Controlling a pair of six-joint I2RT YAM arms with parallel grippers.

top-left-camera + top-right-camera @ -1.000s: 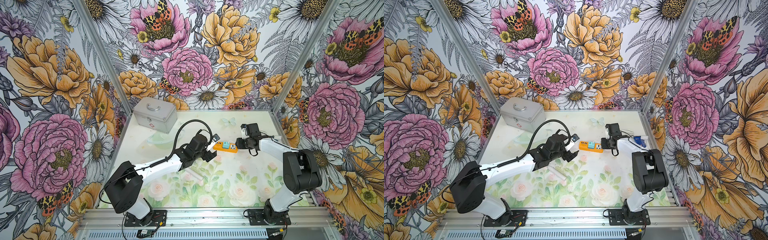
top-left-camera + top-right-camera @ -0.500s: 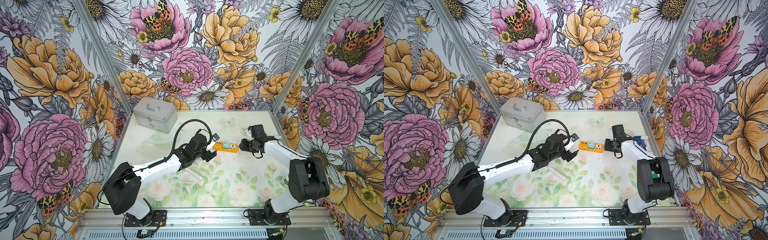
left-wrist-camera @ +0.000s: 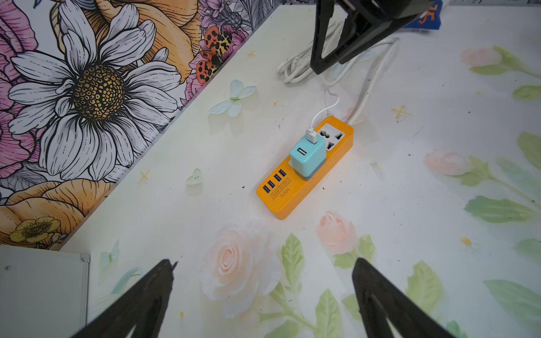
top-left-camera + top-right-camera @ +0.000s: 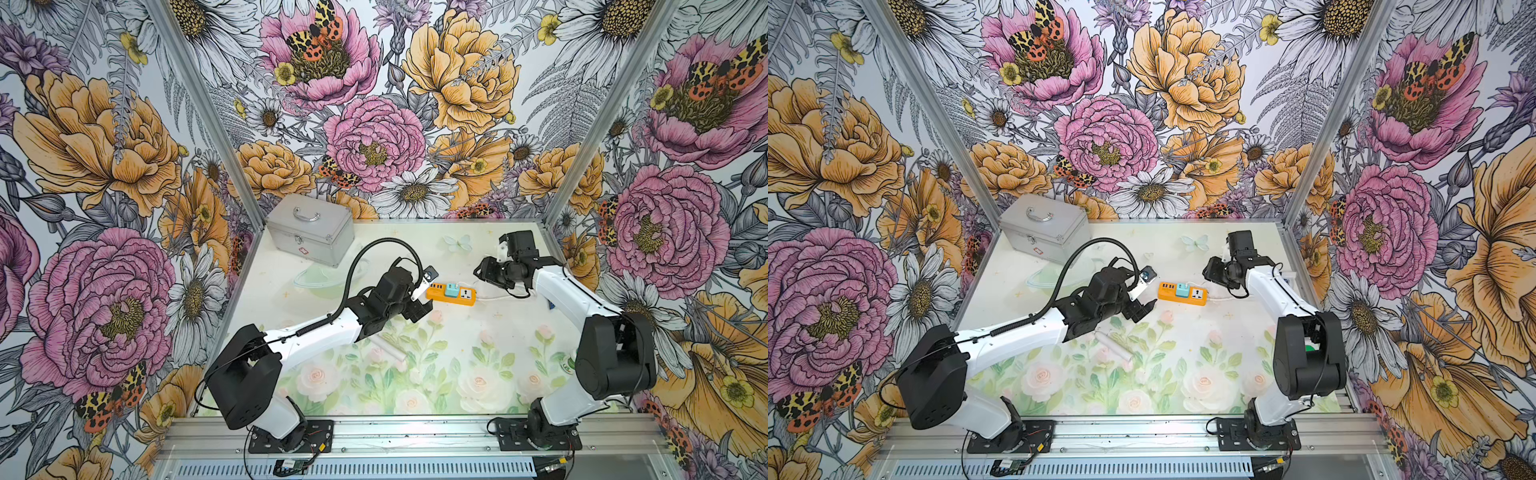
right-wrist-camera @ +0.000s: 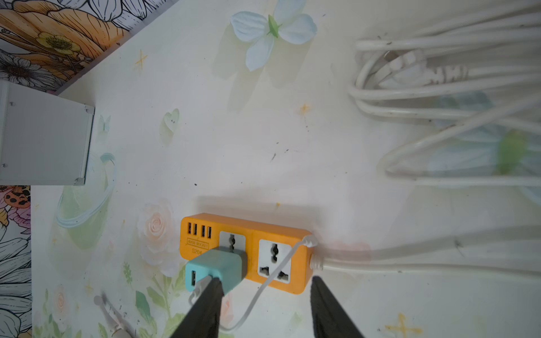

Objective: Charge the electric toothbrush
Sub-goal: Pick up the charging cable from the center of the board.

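Observation:
The electric toothbrush [image 4: 388, 350] [image 4: 1115, 347] lies flat on the table, partly under my left forearm, with its white handle showing. The orange power strip [image 4: 451, 296] [image 4: 1196, 296] [image 3: 304, 187] [image 5: 248, 231] lies mid-table. A teal plug adapter [image 3: 307, 158] [image 5: 216, 267] sits in it, with a thin white cable [image 5: 263, 289] running from it. My left gripper [image 4: 419, 309] [image 4: 1142, 309] [image 3: 263, 266] is open and empty, just left of the strip. My right gripper [image 4: 482, 272] [image 4: 1210, 270] [image 5: 266, 279] hovers open above the strip's right end, holding nothing.
A silver metal case [image 4: 309, 232] [image 4: 1044, 226] stands at the back left. A thick coiled white cord [image 5: 439, 87] [image 3: 298, 67] lies behind the strip's right end. A pale green shape is printed on the table in front of the case. A blue packet [image 3: 421, 22] lies near the right wall.
My right gripper has risen straight up and its jaws stand slightly wider. The left arm has not moved.

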